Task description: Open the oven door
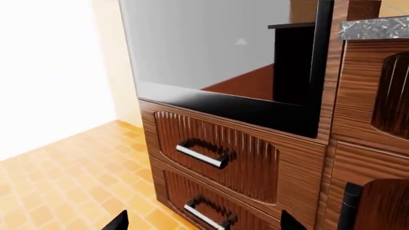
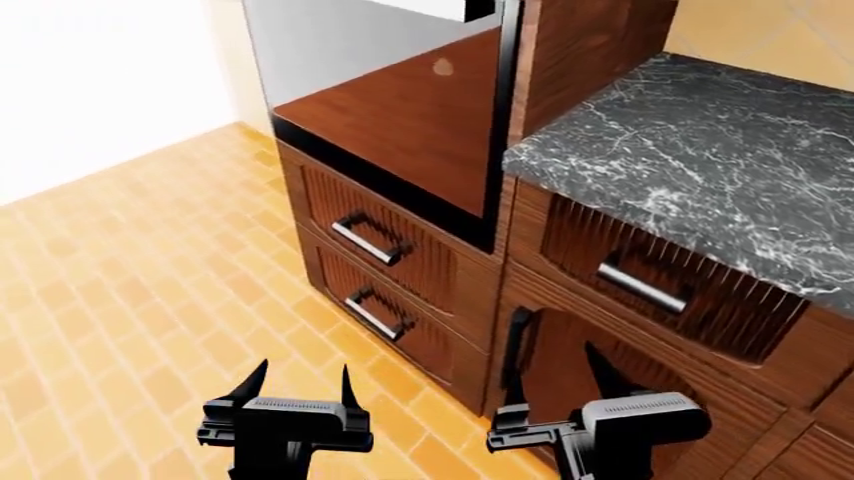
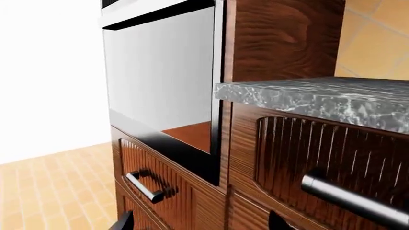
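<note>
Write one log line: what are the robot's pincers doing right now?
left pincer: open, empty, above floor | right pincer: open, empty, beside lower cabinet | oven door: shut, untouched

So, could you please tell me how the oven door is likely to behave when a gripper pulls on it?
The oven door is a large, rigid, black-framed panel, so it will probably swing as one stiff piece and feel fairly heavy. Its glossy, reflective glass looks slippery and possibly fragile, so pads pressed on the face may well slide. It sits flush in the wooden cabinet, leaving little edge to hook.

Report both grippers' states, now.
Left gripper: open, holding nothing.
Right gripper: open, holding nothing.
</note>
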Robot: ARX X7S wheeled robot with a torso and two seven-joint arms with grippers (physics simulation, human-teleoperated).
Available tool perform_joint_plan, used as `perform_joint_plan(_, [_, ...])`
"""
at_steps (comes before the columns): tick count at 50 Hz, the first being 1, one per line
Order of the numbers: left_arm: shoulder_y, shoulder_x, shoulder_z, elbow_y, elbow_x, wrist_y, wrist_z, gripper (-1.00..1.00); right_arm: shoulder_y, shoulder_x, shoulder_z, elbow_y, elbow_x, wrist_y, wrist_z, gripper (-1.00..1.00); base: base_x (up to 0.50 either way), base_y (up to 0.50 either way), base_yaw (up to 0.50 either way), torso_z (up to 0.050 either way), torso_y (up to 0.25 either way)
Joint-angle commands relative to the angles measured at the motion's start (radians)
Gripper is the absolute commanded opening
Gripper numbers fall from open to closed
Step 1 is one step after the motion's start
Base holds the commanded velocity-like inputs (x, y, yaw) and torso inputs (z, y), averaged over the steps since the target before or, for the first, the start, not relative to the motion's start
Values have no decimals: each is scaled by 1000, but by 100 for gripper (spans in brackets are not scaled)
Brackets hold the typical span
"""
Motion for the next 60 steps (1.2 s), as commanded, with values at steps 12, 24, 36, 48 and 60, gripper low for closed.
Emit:
perform_joint_plan(12, [-3, -11, 16, -4, -11, 4, -17, 100, 3, 11, -11, 2, 9, -2, 18, 100, 0, 0, 500, 0, 0])
perform_joint_plan(24, [-8, -16, 25, -8, -14, 4, -26, 100, 8, 17, -15, 1, 18, 1, 26, 100, 0, 0, 500, 0, 0])
perform_joint_plan(36, [-5, -20, 22, 7, -33, -7, -37, 100, 9, 19, -15, -4, 22, 7, 45, 100, -2, 2, 125, 25, 0])
perform_joint_plan(48, [-8, -26, 27, 4, -44, -1, -39, 100, 8, 27, -21, -8, 31, 7, 48, 100, 0, 0, 0, 50, 0])
perform_joint_plan(60, [-13, -75, 60, 270, 27, -158, -74, 100, -41, 87, 73, -327, 196, 76, 77, 100, 0, 0, 0, 21, 0])
